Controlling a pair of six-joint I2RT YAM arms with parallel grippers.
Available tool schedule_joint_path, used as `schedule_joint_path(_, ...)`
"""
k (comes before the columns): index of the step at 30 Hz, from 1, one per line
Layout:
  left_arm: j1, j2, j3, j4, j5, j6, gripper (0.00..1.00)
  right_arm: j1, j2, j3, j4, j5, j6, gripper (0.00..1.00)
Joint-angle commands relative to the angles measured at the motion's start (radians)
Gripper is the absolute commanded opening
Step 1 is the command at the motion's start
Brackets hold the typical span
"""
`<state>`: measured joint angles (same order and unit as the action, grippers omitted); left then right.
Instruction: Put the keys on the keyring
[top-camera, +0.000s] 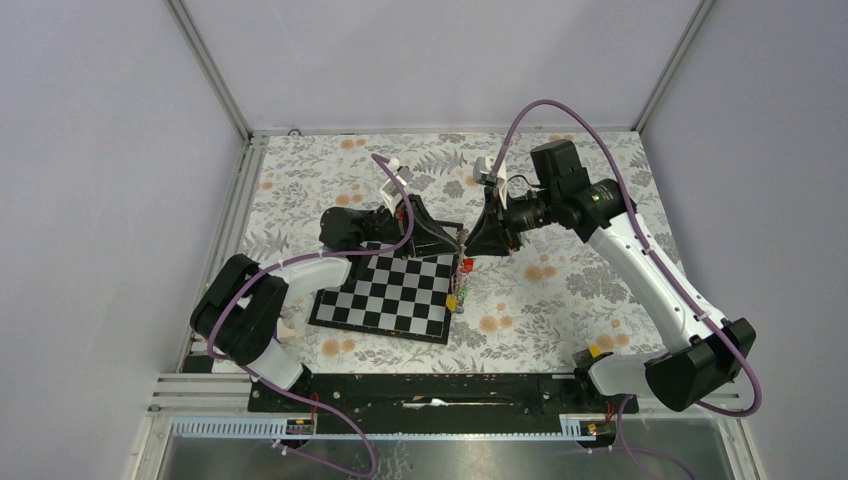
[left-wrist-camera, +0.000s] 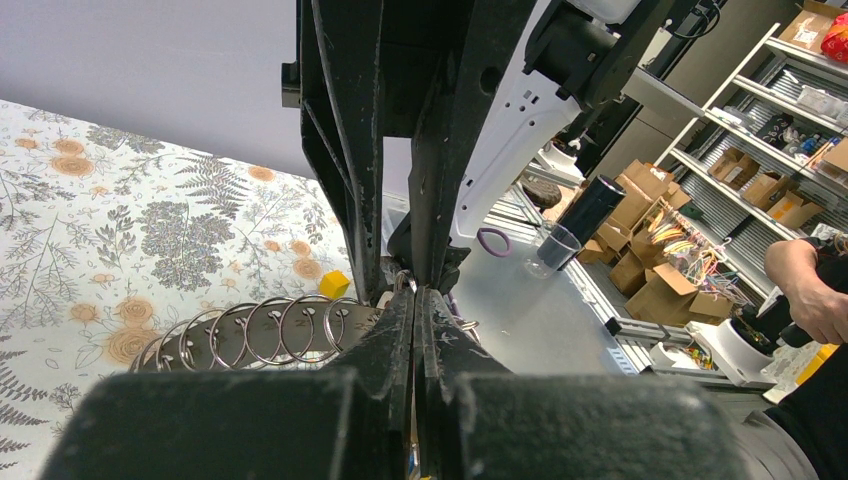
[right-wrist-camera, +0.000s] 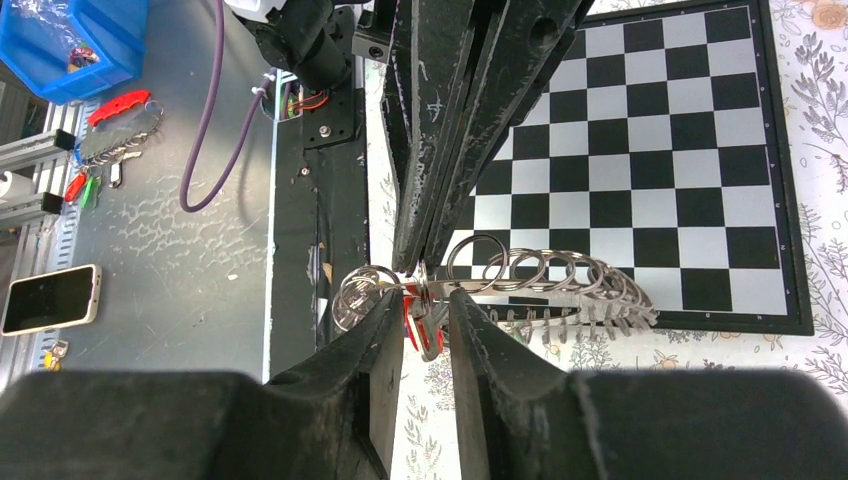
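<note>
Threading of a key is being carried out in mid-air above the far right corner of the chessboard (top-camera: 385, 290). The keyring (right-wrist-camera: 560, 290) is being held there by the left jaws, which are being pressed fully together on its wire. From that grip it is being presented as a row of overlapping grey loops. The right jaws are being held partly apart, facing the left ones. As far as can be judged, a red-tagged key (right-wrist-camera: 409, 322) is hanging between them at the gripped end of the ring. The other keys (top-camera: 456, 295), with yellow and green tags, are hanging just over the chessboard's right edge, apparently on the ring.

The step in hand is being judged as working the red-tagged key onto the coil. The next move is calling for the key's hole to be guided onto the wire's free end and slid along, while the ring is being steadied.

Room is being limited, since both pairs of jaws are meeting at one spot, and the entry point is being crowded by the hanging keys. A yellow block (left-wrist-camera: 333, 283) is lying on the floral surface (top-camera: 560, 290), well to the right of the chessboard and clear of the work. A phone (right-wrist-camera: 50, 298) is lying off the surface, beyond the chessboard's near side, and is obstructing nothing.
</note>
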<state>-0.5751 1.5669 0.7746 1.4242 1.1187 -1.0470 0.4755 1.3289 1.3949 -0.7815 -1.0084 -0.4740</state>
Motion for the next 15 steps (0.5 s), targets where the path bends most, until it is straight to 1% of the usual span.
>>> schedule_joint_path(1, -0.006, -0.007, 0.018, 0.087, -0.017, -0.001, 0.0, 0.018, 0.009, -0.004, -0.003, 0.008, -0.011, 0.28)
schedule_joint_path(10, -0.005, -0.003, 0.017, 0.088, -0.016, 0.001, 0.0, 0.025, 0.012, -0.008, -0.002, 0.005, -0.01, 0.23)
schedule_joint_path(15, -0.005, -0.002, 0.017, 0.087, -0.015, 0.003, 0.0, 0.025, 0.007, -0.01, -0.003, 0.004, -0.01, 0.1)
